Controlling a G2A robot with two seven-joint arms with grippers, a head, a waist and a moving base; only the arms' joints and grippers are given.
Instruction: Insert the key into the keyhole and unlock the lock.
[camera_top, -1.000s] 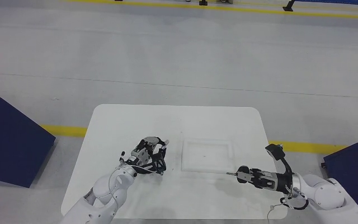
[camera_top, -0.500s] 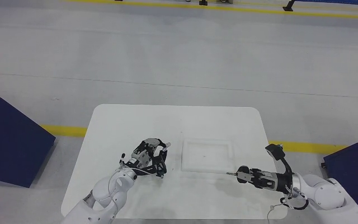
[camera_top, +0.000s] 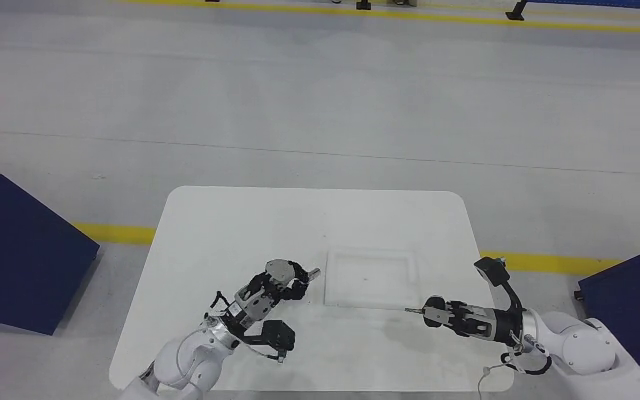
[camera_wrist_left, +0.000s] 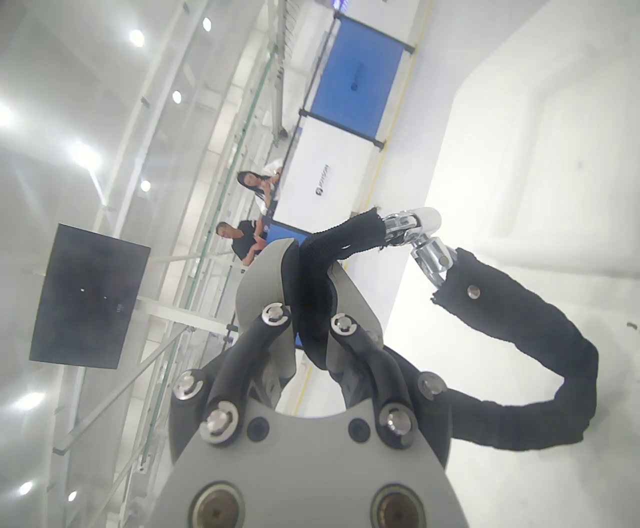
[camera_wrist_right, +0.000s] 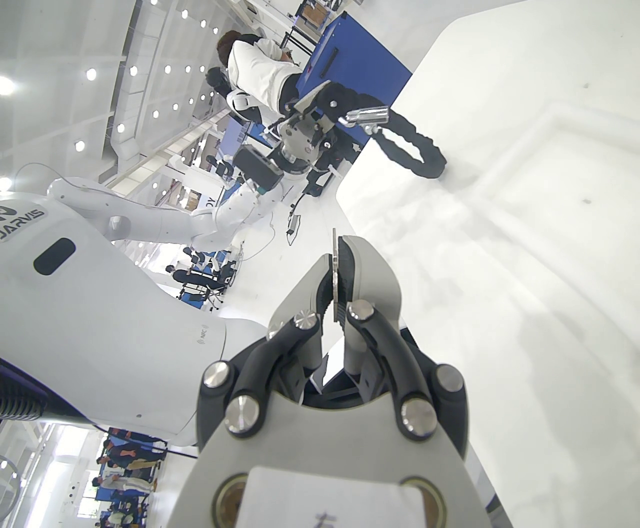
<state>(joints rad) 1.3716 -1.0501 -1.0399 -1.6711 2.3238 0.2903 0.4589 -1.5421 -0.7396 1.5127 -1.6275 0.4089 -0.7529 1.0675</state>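
Observation:
The lock is a cable lock: a black-sleeved loop (camera_wrist_left: 525, 310) with a shiny metal head (camera_wrist_left: 417, 235). My left gripper (camera_wrist_left: 305, 260) is shut on the sleeve near one end and holds the lock above the table. In the top view this gripper (camera_top: 283, 283) sits left of the tray, and the lock's metal head (camera_top: 311, 270) points toward the tray. My right gripper (camera_top: 428, 311) is at the table's front right, shut on a thin metal key (camera_top: 410, 311) that sticks out toward the left. Seen from the right wrist, the key blade (camera_wrist_right: 334, 250) stands between the fingertips, with the lock (camera_wrist_right: 415, 150) farther off.
A shallow white tray (camera_top: 327, 275) lies in the middle of the white table (camera_top: 400, 215), between the two grippers. Dark blue barriers stand beside the table on the left (camera_top: 30, 260) and right (camera_top: 615, 285). People sit in the room behind.
My left wrist has rolled and shifted slightly right, swinging the lock so its metal head now points at the tray. The right arm and key have stayed still.

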